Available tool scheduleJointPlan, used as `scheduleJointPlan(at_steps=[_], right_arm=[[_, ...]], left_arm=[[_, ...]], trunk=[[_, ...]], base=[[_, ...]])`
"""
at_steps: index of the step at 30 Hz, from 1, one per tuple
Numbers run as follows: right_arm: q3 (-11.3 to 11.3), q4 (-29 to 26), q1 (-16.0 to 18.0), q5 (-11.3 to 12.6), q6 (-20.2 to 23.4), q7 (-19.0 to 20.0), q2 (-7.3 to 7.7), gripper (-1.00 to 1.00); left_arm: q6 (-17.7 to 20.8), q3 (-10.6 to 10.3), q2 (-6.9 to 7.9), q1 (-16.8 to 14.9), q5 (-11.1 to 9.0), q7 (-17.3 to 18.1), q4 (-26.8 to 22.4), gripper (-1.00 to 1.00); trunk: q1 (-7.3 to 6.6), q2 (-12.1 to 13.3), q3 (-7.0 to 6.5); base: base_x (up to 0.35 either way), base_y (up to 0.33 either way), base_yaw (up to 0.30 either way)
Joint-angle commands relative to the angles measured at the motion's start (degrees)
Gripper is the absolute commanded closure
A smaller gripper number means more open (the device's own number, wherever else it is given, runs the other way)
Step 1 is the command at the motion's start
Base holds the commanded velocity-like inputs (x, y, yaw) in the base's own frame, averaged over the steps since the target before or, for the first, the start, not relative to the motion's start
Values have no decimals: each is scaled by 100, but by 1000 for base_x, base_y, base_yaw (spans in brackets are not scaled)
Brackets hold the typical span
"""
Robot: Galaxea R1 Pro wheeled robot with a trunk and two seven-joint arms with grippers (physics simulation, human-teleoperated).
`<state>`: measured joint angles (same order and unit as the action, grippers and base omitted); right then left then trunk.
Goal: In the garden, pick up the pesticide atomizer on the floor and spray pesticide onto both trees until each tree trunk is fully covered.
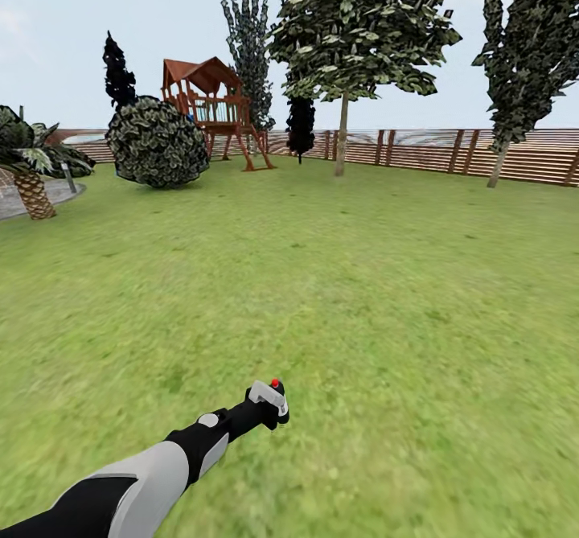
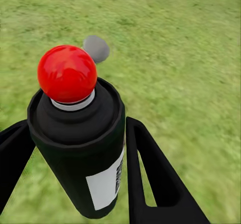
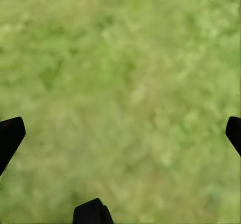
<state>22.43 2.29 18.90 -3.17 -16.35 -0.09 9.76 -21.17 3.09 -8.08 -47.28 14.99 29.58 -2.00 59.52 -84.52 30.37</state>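
My left gripper (image 1: 273,411) is stretched out low over the lawn, shut on the pesticide atomizer (image 1: 268,396), which looks dark with a red dot on top. In the left wrist view the atomizer (image 2: 80,148) is a dark can with a white label and a round red cap, standing upright between the black fingers (image 2: 150,174) of the left gripper (image 2: 75,124). One tree stands far ahead by the fence, its tree trunk (image 1: 341,145) straight and bare. The second tree's trunk (image 1: 498,165) leans at the far right. My right gripper (image 3: 122,133) hangs open over grass.
A brown slat fence (image 1: 418,150) bounds the lawn behind the trees. A round shrub (image 1: 157,142), a wooden playset (image 1: 211,108) and dark conifers (image 1: 301,126) stand at the back left. A short palm (image 1: 30,188) is at the far left beside paving.
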Motion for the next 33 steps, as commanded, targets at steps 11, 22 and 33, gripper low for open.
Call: scheduleJointPlan(at_steps=[11, 22, 33], right_arm=[[1, 0, 0, 1, 0, 0, 0, -100], [5, 0, 0, 1, 0, 0, 0, -100], [6, 0, 0, 1, 0, 0, 0, -100]], left_arm=[[-2, 8, 0, 0, 0, -5, 0, 100], [-2, 8, 0, 0, 2, -5, -2, 100], [-2, 8, -1, 0, 1, -5, 4, 100]], trunk=[[0, 0, 51], [0, 0, 81], [0, 0, 81]], base=[[349, 0, 0], [349, 0, 0], [349, -20, 0]])
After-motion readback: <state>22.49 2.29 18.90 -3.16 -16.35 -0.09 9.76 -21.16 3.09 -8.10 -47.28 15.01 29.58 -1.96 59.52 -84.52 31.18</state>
